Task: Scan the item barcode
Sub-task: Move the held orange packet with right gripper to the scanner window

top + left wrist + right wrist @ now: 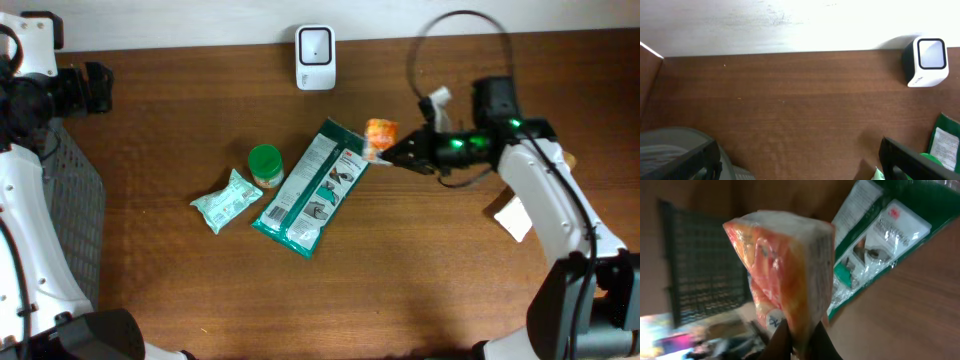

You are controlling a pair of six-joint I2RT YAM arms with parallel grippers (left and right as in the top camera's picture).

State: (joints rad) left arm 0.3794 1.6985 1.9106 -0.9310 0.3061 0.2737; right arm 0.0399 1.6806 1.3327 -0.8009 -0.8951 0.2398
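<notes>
Closest to the right wrist camera, the right gripper (799, 336) is clenched on the lower edge of a crinkled orange-and-white plastic packet (785, 270), which stands up from the dark fingers (782, 342) and fills the middle of that view. Its print is too blurred to read. Behind it lies a long green-and-white plastic retail pack (880, 245) flat on the brown wooden table (910, 310), and farther back a black wire basket (705, 265).

The left wrist camera shows none of that grasp. It shows the left gripper (795, 165) released, its two black fingers (910, 160) spread wide at the bottom corners with bare wood between them. Beyond them, at the table's far edge against the pale wall, stands a white box-shaped scanner (926, 61) with a dark-framed window.

Only the overhead camera gives the layout. The left gripper (88, 88) sits at the far left corner, above the basket (70, 210) and well apart from the goods. A pale green crumpled pouch (227, 200), a jar with a round green lid (265, 165) and the long pack (310, 187) lie mid-table. The packet (380, 135) is held just off the pack's upper right corner by the right gripper (398, 150), nearer than the scanner (314, 57) and to its right.
</notes>
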